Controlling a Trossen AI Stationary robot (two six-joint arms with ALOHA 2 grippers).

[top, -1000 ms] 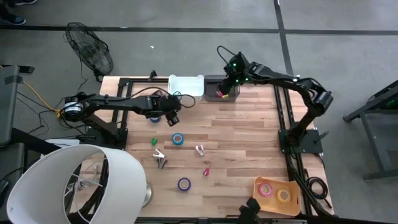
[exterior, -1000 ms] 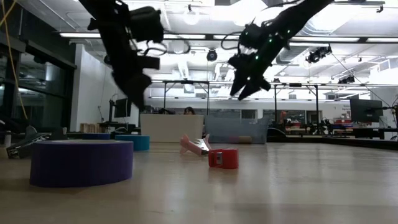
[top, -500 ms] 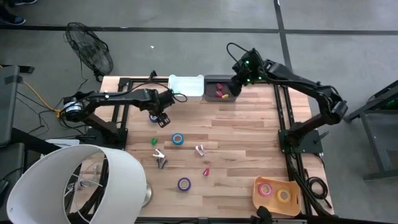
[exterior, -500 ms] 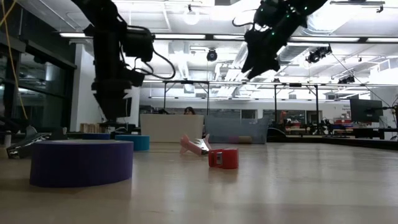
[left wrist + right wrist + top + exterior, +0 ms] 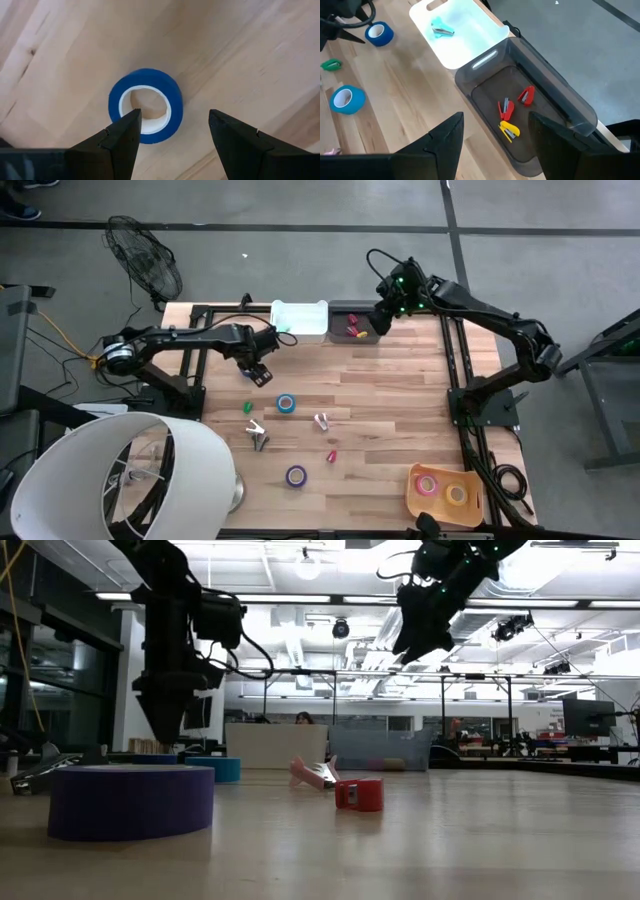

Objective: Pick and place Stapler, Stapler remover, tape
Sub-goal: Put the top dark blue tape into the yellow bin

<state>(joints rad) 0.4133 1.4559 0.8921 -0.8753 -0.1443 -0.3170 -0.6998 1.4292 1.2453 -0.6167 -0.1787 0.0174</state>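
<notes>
The left gripper (image 5: pixel 172 137) hangs directly over a dark blue tape roll (image 5: pixel 145 105) lying flat on the wooden tabletop (image 5: pixel 240 55), its jaws spread and empty. One jaw tip sits over the roll's open core, the other out past the rim, so a wall of the ring lies between them, a little off centre toward the inner jaw.

That roll looks light and stiff, a cardboard core wrapped in smooth tape. I'd guess the outer face is a bit slick, and a ring this light could skate across the wood if one jaw touches first. The sensible hold is the one already lined up: come straight down and pinch the wall, one jaw inside the hole and one outside. Squeezing across the full outer width looks too wide for these jaws.

The right gripper (image 5: pixel 492 142) waits with jaws spread above the grey bin (image 5: pixel 570 107), where red and yellow staple removers (image 5: pixel 512 112) lie below and ahead of it. Beside that bin, the white tray (image 5: pixel 492 35) holds a teal remover (image 5: pixel 440 27).
</notes>
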